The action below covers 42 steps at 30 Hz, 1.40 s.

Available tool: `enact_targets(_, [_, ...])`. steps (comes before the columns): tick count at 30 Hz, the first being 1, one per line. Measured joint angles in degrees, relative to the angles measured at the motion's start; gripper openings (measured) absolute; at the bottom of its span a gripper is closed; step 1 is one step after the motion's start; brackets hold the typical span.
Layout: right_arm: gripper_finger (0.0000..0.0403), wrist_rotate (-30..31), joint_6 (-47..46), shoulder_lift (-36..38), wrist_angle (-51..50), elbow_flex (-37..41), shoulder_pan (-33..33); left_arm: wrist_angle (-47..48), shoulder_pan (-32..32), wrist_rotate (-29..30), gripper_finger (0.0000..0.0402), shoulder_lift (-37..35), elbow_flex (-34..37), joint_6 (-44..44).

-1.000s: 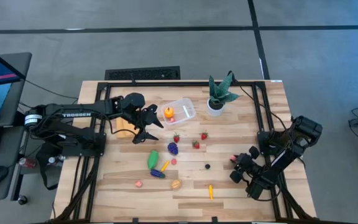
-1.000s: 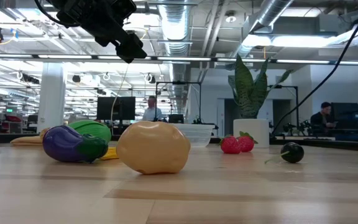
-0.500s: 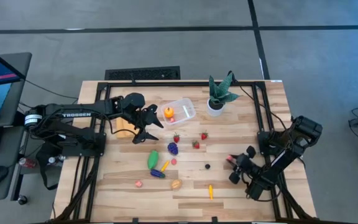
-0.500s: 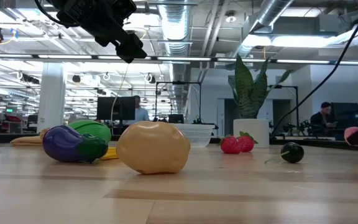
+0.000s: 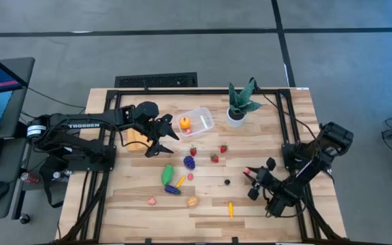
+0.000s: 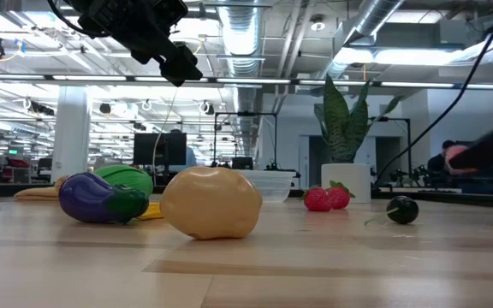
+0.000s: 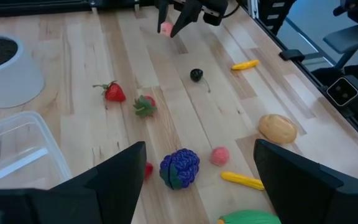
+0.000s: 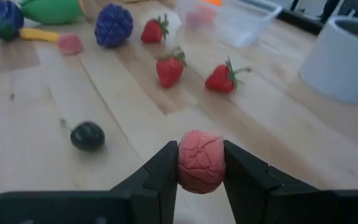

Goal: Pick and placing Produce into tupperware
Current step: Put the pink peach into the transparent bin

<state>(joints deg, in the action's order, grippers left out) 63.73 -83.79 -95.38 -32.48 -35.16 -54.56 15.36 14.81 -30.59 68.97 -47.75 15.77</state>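
The produce lies scattered on the table: strawberries [image 5: 214, 158], purple grapes [image 5: 190, 162], a green piece [image 5: 167, 175], an eggplant [image 5: 173, 190], a tan potato [image 5: 193, 201] and a small dark berry [image 5: 227, 182]. The clear tupperware [image 5: 197, 121] stands at the far middle with an orange piece [image 5: 185, 123] inside. My right gripper [image 5: 249, 174] is near the right side, shut on a pink wrinkled ball [image 8: 201, 160]. My left gripper [image 5: 162, 136] hovers open, just left of the tub. My right gripper pinches the pink wrinkled ball between its two fingers, one on each of its sides [image 8: 182, 163]. The fingers reach toward the table's left. The ball is lifted clear of the table [image 6: 456, 158].
A spiky plant in a white pot [image 5: 237, 112] stands right of the tub. A tan folded cloth [image 5: 136, 139] lies under the left arm. A yellow-orange piece [image 5: 231, 209] and a pink bit [image 5: 152, 201] lie near the near edge. Bare wood lies between the berry and the strawberries.
My right gripper has risen and moved toward the table's left, carrying the pink ball from table height to well clear of the surface. The left arm has kept still.
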Motion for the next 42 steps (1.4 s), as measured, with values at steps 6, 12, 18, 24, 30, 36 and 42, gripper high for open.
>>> enact_targets(6, [0.0109, 1.32, 16.82, 4.61, 6.91, 0.0, 4.96, -1.83, 0.0, 0.0, 0.0288, 0.0, -0.02, 0.0])
enact_targets(12, [0.0109, 0.37, 34.21, 9.01, 15.69, -0.02, 10.86, -2.0, -0.02, 2.68, 0.0288, 0.0, -0.02, 0.0])
enact_targets(18, [0.0109, -5.1, 48.27, 10.82, 24.77, -0.02, 17.5, -1.79, -0.02, 8.1, 0.0288, 0.0, -0.02, -0.06])
enact_targets(24, [0.0109, -14.0, 57.47, 10.81, 33.87, -0.02, 25.19, -0.49, -0.94, 12.7, 0.0288, 0.0, -0.02, -0.02])
enact_targets(30, [0.0109, -18.92, 65.74, 10.8, 43.55, -0.02, 31.56, 1.96, -2.07, 14.88, 0.0288, 0.0, -0.02, 0.0])
enact_targets(36, [0.0109, -25.39, 72.35, 9.1, 53.31, -0.02, 37.25, 5.45, -2.47, 15.32, 0.0288, 0.0, -0.02, -0.68])
enact_targets(42, [0.0109, -33.23, 77.29, 1.69, 66.02, -0.02, 41.92, 8.02, -2.5, 16.47, 0.0288, 0.0, -0.02, -1.94])
